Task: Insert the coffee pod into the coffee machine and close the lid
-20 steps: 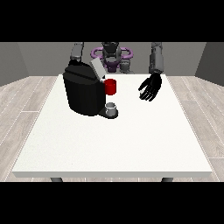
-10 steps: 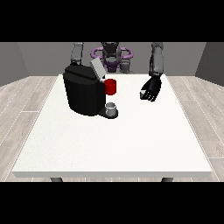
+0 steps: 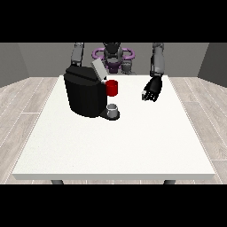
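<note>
Coffee machine [image 3: 86, 95] (lid raised) blocks the table's [image 3: 115, 146] far-left part.

The coffee machine [image 3: 86, 93] stands on the surface [image 3: 119, 146] at the frame's upper left, its lid [image 3: 98, 70] tilted up. A grey thing [image 3: 113, 109] sits at its base. The hand at the view's right [image 3: 152, 88] hangs over the surface, well apart from the machine.

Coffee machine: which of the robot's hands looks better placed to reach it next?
Probably its left, the hand at the view's right: it hangs in the open beside the machine, whose lid stands raised. The other hand is hidden behind the machine.
</note>
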{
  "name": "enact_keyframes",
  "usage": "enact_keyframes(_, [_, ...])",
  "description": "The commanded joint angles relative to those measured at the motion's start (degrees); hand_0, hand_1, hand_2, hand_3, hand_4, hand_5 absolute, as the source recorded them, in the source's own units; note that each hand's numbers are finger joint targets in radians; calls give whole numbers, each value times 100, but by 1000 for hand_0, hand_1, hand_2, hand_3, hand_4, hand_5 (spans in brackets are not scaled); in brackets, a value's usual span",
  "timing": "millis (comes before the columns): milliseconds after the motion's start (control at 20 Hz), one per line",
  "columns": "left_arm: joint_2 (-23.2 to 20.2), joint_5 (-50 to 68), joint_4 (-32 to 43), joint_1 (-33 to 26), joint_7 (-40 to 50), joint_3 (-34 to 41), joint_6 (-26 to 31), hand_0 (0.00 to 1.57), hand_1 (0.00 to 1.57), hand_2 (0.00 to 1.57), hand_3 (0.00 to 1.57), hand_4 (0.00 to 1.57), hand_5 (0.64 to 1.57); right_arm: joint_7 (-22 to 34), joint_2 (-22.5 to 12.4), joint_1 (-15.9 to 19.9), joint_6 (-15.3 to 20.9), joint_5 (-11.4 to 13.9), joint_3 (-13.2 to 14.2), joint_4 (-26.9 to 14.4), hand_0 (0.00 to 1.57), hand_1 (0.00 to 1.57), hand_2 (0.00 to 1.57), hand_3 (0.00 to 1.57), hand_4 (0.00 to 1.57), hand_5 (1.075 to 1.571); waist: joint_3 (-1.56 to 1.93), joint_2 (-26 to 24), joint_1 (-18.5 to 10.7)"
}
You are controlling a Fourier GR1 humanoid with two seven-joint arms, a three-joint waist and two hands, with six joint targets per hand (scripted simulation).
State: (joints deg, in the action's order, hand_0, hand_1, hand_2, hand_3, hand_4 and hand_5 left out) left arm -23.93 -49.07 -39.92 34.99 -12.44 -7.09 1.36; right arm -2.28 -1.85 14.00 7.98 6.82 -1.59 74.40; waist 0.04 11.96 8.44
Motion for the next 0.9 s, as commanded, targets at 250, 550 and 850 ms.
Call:
enact_keyframes(250, [81, 545, -78, 279, -862, 442, 444, 1451, 1451, 1437, 1359, 521, 1571, 18, -314, 78, 196, 166, 340, -437, 0, 0, 0, 0, 0, 1571, -5, -192, -233])
enact_keyframes(550, [607, 487, -413, 876, 139, 229, 1497, 1375, 1375, 1381, 1327, 490, 1571, -6, 18, 84, 553, 457, 145, -1093, 0, 0, 0, 0, 0, 1571, -1, -734, -380])
enact_keyframes(850, [497, 629, -449, 1331, 340, 493, 1985, 1403, 1403, 1396, 1341, 598, 1571, 97, -79, 71, 227, 437, 17, -929, 0, 0, 0, 0, 0, 1571, -4, -946, -89])
